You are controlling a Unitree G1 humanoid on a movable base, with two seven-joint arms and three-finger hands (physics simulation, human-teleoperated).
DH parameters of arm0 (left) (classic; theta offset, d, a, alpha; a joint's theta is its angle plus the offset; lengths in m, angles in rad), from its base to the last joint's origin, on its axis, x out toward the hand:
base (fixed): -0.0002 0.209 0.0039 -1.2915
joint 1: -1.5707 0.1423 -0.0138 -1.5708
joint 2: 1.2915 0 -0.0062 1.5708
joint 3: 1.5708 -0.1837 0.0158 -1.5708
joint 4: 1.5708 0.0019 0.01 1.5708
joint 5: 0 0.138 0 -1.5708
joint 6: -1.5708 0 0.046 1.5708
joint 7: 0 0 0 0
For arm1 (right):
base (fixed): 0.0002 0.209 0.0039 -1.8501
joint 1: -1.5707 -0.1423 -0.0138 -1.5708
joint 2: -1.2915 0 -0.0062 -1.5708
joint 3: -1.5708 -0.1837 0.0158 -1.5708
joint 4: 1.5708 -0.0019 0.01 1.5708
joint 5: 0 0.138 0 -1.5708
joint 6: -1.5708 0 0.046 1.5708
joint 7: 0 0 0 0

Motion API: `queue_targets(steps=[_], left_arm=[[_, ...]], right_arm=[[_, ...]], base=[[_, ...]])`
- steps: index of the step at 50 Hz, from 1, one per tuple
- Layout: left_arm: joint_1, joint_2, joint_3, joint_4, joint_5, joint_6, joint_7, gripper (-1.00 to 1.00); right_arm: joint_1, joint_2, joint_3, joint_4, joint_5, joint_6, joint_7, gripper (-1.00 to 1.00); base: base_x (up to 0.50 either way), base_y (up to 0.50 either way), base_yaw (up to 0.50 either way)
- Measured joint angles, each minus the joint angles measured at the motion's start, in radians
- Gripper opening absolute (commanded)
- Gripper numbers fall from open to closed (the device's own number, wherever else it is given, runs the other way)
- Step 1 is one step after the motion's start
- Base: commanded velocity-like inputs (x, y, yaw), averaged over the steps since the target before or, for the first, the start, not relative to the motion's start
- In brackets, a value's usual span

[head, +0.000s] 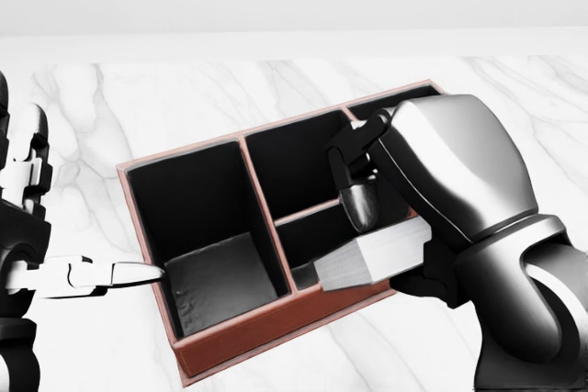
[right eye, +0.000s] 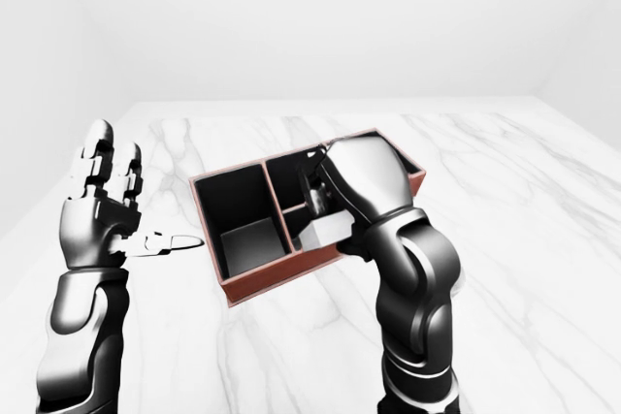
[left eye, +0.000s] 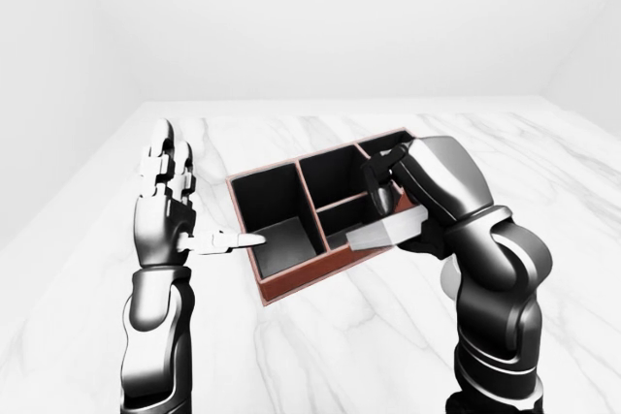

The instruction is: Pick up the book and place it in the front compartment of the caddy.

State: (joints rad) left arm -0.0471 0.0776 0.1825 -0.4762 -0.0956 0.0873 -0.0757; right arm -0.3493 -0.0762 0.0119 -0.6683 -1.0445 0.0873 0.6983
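A grey-white book (head: pixel 372 262) lies flat in my right hand (head: pixel 366 238), whose fingers (head: pixel 360 207) are shut over its top edge. It hangs just above the lower wall of the brown caddy (head: pixel 241 337), over the small lower-middle compartment (head: pixel 322 238) with its black lining. The book's left end juts toward the large left compartment (head: pixel 216 282). My left hand (left eye: pixel 199 203) stands open and upright to the left of the caddy. Its thumb (head: pixel 136 273) points at the caddy's left wall, and I cannot tell whether it touches.
The caddy stands on a white marble table (head: pixel 184 98) with a pale wall behind. In the head view my right forearm (head: pixel 533 300) fills the lower right. The table's left edge (left eye: pixel 68 201) shows in the left-eye view.
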Motion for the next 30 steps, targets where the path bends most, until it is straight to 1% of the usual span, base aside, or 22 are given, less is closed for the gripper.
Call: queue_targets(steps=[9,30], left_arm=[[-0.003,0.002,0.004,0.002,-0.003,0.000,0.001,1.00],[-0.023,0.018,0.027,0.020,-0.018,0.000,0.006,1.00]], right_arm=[[-0.069,-0.002,0.006,0.067,-0.008,0.000,0.000,-1.00],[-0.173,0.009,0.025,0.211,-0.023,0.000,-0.018,-1.00]], base=[[0.00,0.00,0.00],[0.00,0.00,0.00]])
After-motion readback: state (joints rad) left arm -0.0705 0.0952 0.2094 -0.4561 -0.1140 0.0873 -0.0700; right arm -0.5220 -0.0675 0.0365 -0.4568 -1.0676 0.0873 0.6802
